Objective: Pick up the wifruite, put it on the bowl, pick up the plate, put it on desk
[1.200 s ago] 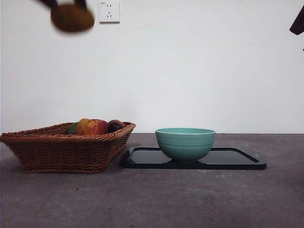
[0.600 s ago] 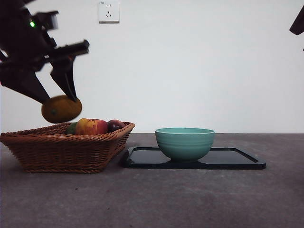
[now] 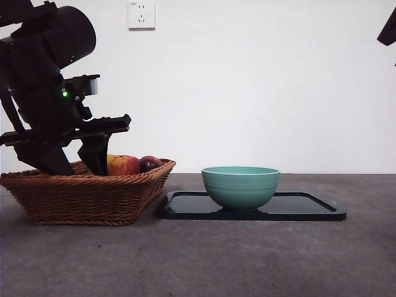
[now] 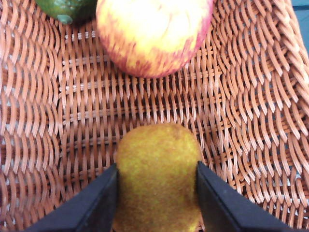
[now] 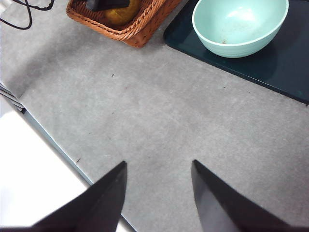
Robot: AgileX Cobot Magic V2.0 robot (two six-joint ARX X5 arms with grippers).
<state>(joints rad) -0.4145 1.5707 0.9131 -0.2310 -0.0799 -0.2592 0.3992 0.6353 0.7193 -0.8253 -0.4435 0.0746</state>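
Observation:
My left gripper (image 4: 156, 166) is shut on the brown oval wifruite (image 4: 157, 179), low over the floor of the wicker basket (image 4: 251, 121). In the front view the left gripper (image 3: 74, 159) reaches down into the basket (image 3: 80, 197), whose rim hides the wifruite. The mint-teal bowl (image 3: 241, 185) stands empty on the black plate (image 3: 309, 208) to the right of the basket, on the desk (image 3: 198, 260). My right gripper (image 5: 157, 166) is open and empty above bare desk (image 5: 159, 111), away from the bowl (image 5: 239, 24).
A red-and-yellow apple (image 4: 154, 34), a green fruit (image 4: 67, 7) and a dark plum (image 3: 150, 163) lie in the basket. The right arm shows only as a black tip (image 3: 388, 28) at the top right. A wall socket (image 3: 142, 14) is behind.
The left gripper has come down from the top left with the wifruite, from high above the basket to inside it. The right arm has not moved.

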